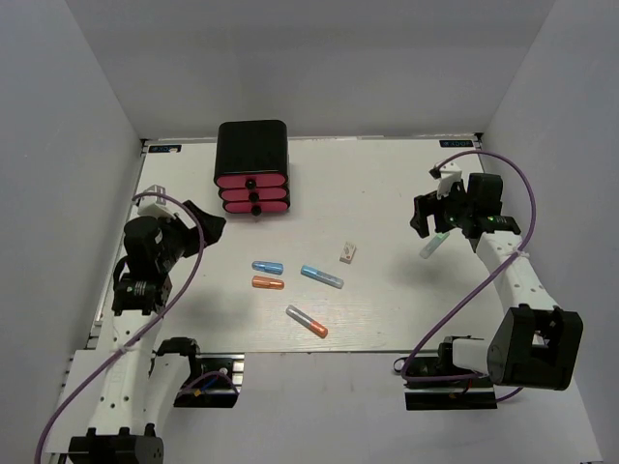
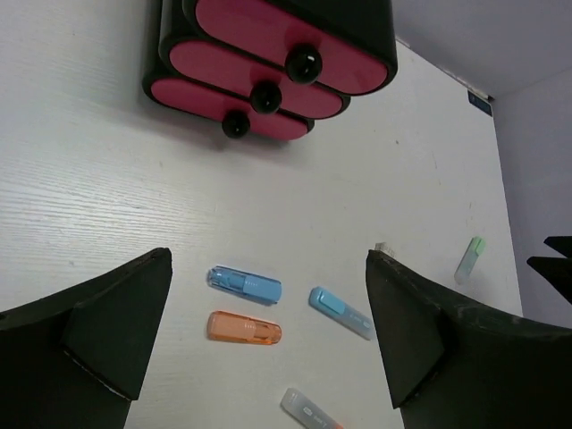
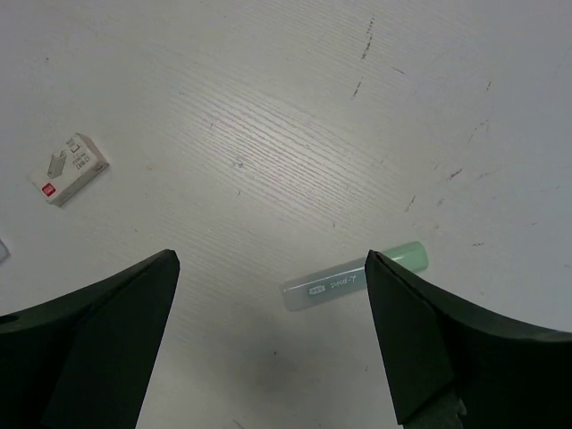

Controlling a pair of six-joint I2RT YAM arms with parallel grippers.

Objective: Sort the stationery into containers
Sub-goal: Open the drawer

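– Where's the green-tipped pen [image 3: 353, 275]?
– Flat by the surface's [image 1: 387, 193] right edge, below the right jaws, which are spread wide and empty. The left jaws are wide too.
– Best approach?
– Probably turn the wrist and close across its barrel. The pink drawers [image 1: 252, 193] wait at the far edge.

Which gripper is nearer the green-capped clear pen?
Right. The right gripper hovers open over the green-capped pen, which shows between its fingers in the wrist view. The left gripper is far off on the other side, open, beside the pink drawers.
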